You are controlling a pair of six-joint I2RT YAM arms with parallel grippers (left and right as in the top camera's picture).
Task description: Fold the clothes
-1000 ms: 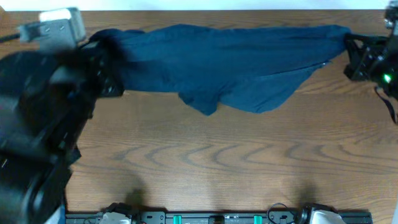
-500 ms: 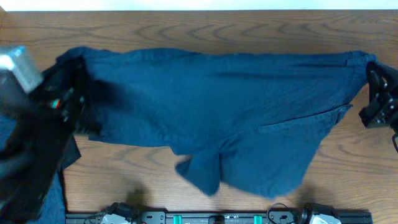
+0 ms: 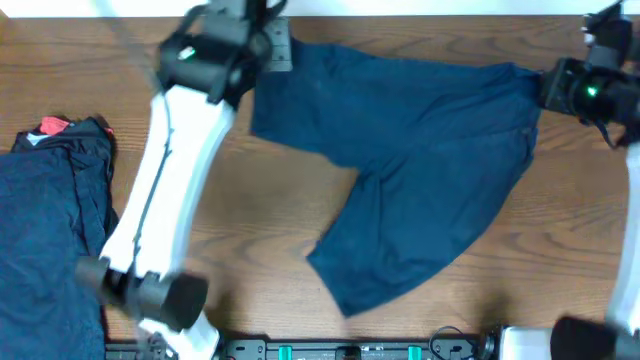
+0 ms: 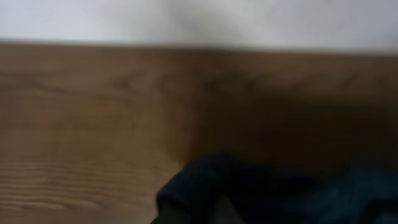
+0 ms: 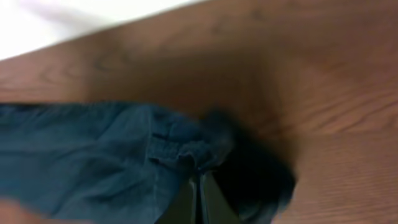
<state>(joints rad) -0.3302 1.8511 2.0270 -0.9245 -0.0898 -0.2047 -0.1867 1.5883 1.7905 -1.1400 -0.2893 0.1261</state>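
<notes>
- At the far right of the desk (image 3: 250, 240), the right fingers (image 5: 202, 200) are pressed together on a bunched corner of the dark blue shorts (image 3: 420, 170).
- At the far left-centre, the left fingers (image 3: 272, 52) meet the opposite corner. The wrist view shows only dark cloth right at them, so they are taken to be clamped on it too.
- Between the two grips the held edge runs left to right along the far side and looks fairly taut.
- From that edge the cloth trails toward the near side and narrows to a loose end pointing near and slightly left. The long axis therefore slants from far right to near left.
- The step appears to be spreading the shorts flat before the first fold.
- The next move probably calls for laying the held edge down evenly, keeping it stretched so the trailing end lies unwrinkled.
- At the left edge sits a pile (image 3: 50, 220) of dark cloth with a red piece (image 3: 55, 126) on its far side, well apart from the shorts.
</notes>
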